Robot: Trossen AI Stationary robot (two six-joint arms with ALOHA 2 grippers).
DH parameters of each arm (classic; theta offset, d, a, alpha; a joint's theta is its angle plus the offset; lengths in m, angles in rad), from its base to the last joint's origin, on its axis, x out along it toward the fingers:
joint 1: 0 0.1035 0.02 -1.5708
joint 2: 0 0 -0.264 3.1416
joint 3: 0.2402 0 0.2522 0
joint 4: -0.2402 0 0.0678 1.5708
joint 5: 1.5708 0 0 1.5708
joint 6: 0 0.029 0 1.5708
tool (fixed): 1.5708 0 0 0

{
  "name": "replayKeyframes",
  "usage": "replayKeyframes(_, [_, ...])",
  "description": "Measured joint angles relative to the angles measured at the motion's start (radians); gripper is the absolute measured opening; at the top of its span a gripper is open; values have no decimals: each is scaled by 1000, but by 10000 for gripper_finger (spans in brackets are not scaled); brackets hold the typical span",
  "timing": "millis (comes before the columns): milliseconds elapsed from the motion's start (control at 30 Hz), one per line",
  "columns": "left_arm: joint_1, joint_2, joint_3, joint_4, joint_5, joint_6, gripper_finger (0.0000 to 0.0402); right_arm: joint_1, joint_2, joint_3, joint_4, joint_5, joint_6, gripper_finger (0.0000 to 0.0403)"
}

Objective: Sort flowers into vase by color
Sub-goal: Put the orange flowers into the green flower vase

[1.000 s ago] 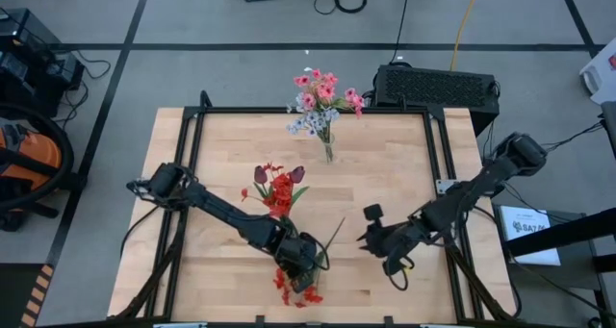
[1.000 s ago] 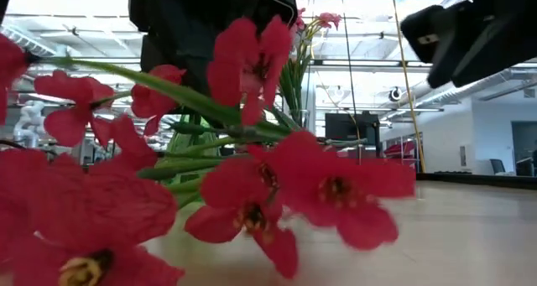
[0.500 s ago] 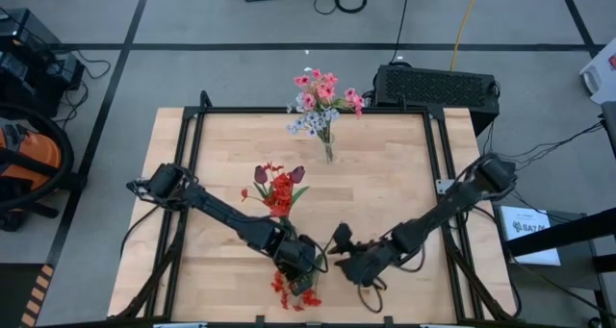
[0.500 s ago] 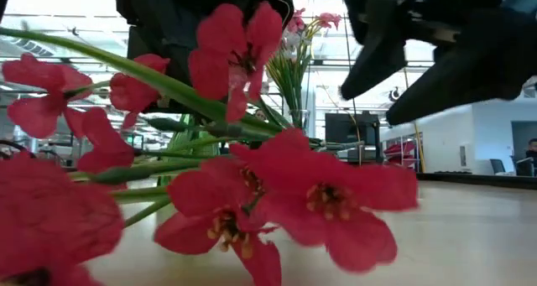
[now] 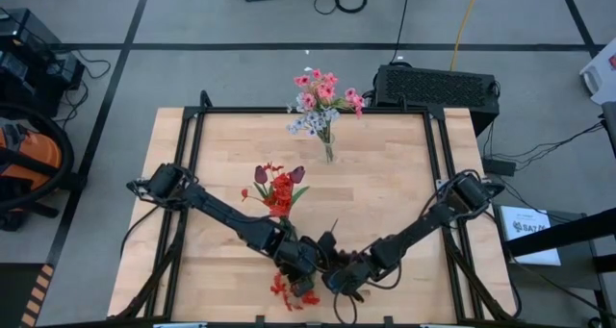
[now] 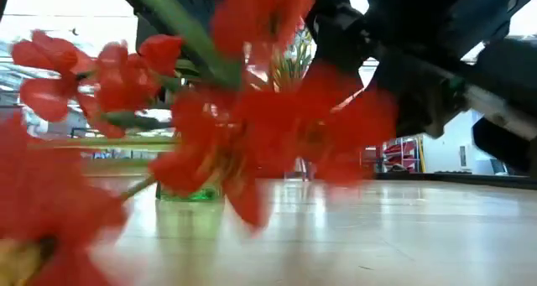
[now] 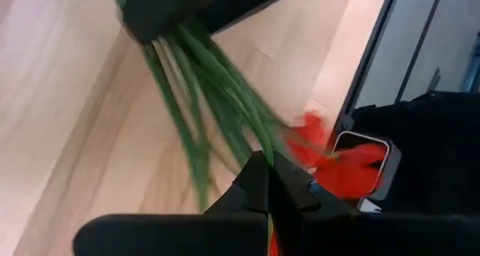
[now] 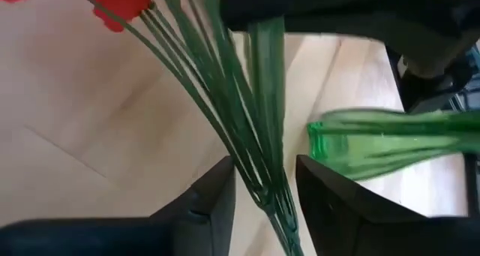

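The landmark here is the green vase (image 5: 273, 205) with red and maroon flowers, standing in the middle of the wooden table (image 5: 385, 184).

On the left of the vase, the left arm reaches down to the front edge of the table. The left gripper (image 5: 300, 263) is just in front of the vase, and its fingers are pressed together on the stems of a bunch of red flowers (image 5: 289, 291). In its wrist view the green stems (image 7: 214, 98) run from the closed tips away across the wood.

To the right of this, touching or almost touching it, is the right gripper (image 5: 339, 273). In its wrist view its two fingers stand apart with the same green stems (image 8: 255, 136) between them, not yet clamped. The long axis of the stems goes forward between the fingers, so I judge the coming move depends on closing straight across this bundle. Both grippers are near it, but only the left one holds it.

Far behind the green vase, at the back edge, a second vase holds the pink and whitish flowers (image 5: 322, 102).

The table is pale wood with a black frame. Around it is a grey floor with cables.
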Motion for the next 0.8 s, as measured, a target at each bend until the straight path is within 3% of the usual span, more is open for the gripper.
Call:
replayKeyframes(167, [-1, 0, 0, -2, 15, -1, 0, 2, 3, 4, 0, -19, 1, 105])
replayKeyframes(433, [2, 0, 0, 20, 16, -1, 14, 2, 3, 4, -38, -27, 55, 12])
replayKeyframes(800, [-4, 0, -1, 110, 4, -17, 18, 11, 2, 4, -45, -26, 90, 9])
